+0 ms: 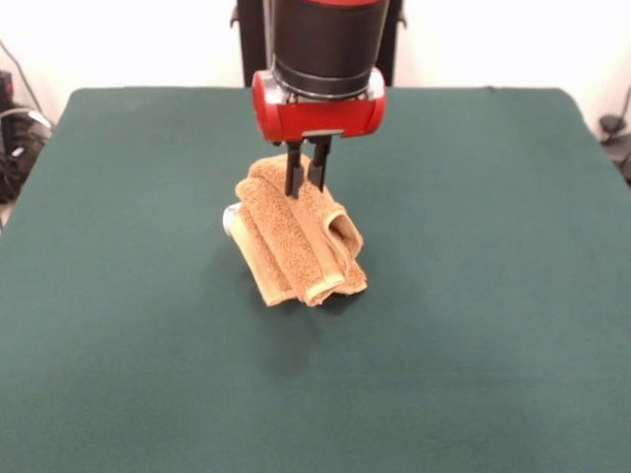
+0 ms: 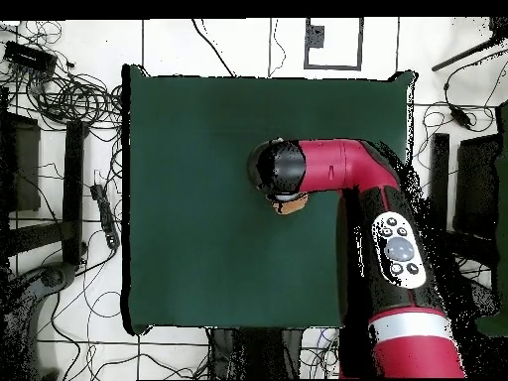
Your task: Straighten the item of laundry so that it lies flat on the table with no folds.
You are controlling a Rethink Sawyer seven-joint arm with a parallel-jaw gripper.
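Orange-tan terry towel [image 1: 301, 241], bunched into thick rolled folds, sits near the middle of the dark green table [image 1: 473, 374], somewhat toward its far edge. Front view: the gripper [image 1: 307, 177] comes straight down from the red and black arm [image 1: 320, 69] onto the top of the bundle. Its two dark fingers [image 1: 293, 172] stand close together, only a narrow gap between them, their tips sunk into the uppermost fold; they appear pinched on a ridge of the cloth. The towel hangs in a slanted heap below them, its lower corner resting on the table, and a small pale patch, probably the white label [image 1: 232, 219], shows at its left side. Judged from this pose, the step in hand is lifting a pinched fold to let the cloth unroll. To do it well, the pinch should take a single layer near an edge or corner, rise until the folds drop free, then drag sideways so the towel lays itself out flat; a pinch through several layers would carry the bundle along unopened.

Overhead view: the arm [image 2: 347, 169] reaches in from the table's right edge and its black wrist covers nearly all of the towel [image 2: 291, 205]; only a small tan sliver shows beneath it, near the table's [image 2: 198, 129] centre. The fingers are hidden here.
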